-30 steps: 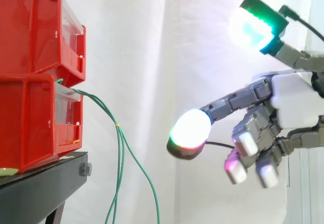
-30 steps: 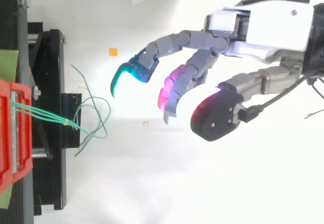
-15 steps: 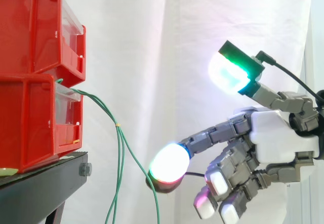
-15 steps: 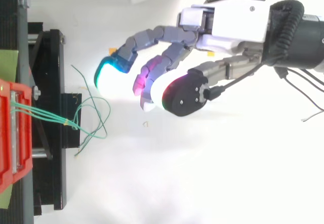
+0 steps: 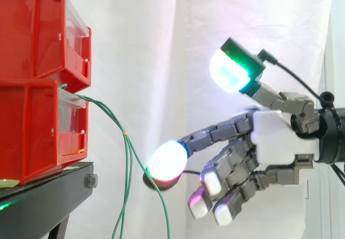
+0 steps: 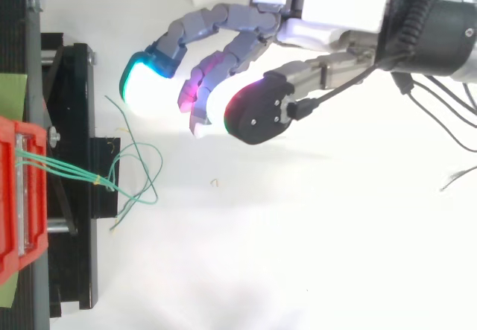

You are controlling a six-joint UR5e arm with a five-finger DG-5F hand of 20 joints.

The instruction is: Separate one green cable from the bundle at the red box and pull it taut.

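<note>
White curtain | hand (image 5: pixel 275 142) nearer green cables (image 5: pixel 128 163) | fingers (image 5: pixel 215 133) spread, empty

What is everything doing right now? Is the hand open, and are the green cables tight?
Hand: open, holding nothing.
Cables: slack, bundled, hanging from the lower bin.
Upper bin: stacked on the lower bin.
Stand: carrying both bins.
</note>
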